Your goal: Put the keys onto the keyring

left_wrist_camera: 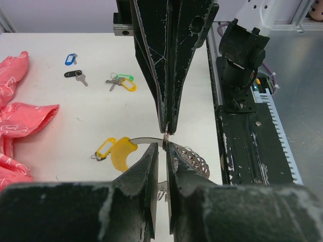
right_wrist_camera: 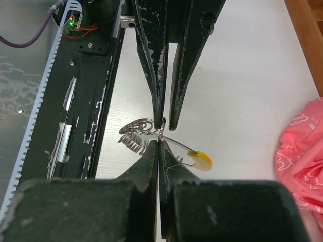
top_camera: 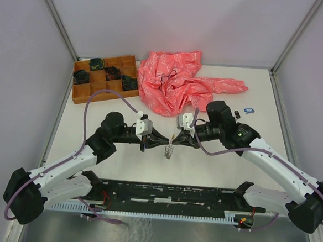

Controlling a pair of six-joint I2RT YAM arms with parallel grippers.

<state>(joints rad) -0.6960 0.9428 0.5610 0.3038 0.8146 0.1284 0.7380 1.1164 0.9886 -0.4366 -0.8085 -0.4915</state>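
Over the middle of the white bench (top_camera: 202,171), the left fingers (left_wrist_camera: 146,171) are slightly parted and the right fingers (right_wrist_camera: 146,161) are clenched, apparently on the silvery coiled-wire keyring (left_wrist_camera: 189,157) with its yellow plastic segment. Such thin wire could slip from that pinch and drop. The small silver keys with coloured tags (left_wrist_camera: 121,81) lie far right.
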